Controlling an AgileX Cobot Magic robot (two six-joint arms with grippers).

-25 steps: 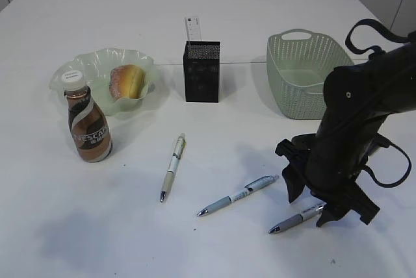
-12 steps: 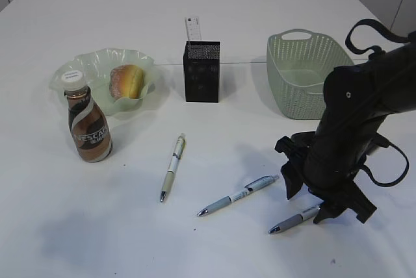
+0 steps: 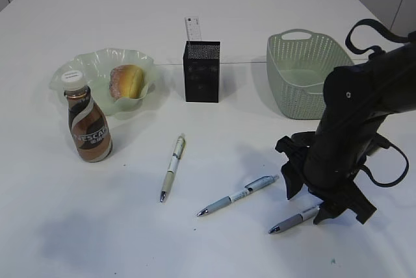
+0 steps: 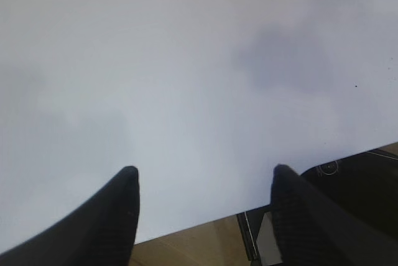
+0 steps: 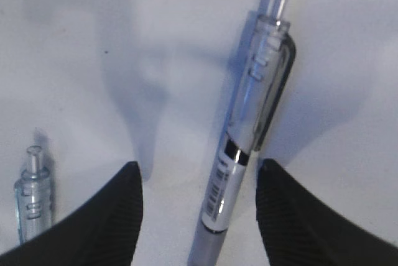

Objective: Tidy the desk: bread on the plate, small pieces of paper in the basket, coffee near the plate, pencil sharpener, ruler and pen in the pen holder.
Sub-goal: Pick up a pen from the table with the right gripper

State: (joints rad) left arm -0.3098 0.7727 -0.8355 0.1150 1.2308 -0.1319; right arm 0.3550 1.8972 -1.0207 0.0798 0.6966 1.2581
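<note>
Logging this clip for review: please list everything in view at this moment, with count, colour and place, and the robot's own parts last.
White tabletop: one, white, under everything.
Wavy-rimmed translucent dish: one, pale green, far left.
Golden-brown bread roll: one, in the dish.
Nescafe coffee bottle: one, brown with white cap, upright just in front of the dish.
Black mesh pen holder: one, centre back.
Clear-white ruler: one, standing in the pen holder.
Perforated plastic basket: one, sage green, right back.
Pens: three, lying in front; white-green, blue-grey, grey.
Right gripper: black, open, jaws straddling the grey pen.
Left gripper: black, open over bare tabletop at the near edge.
</note>
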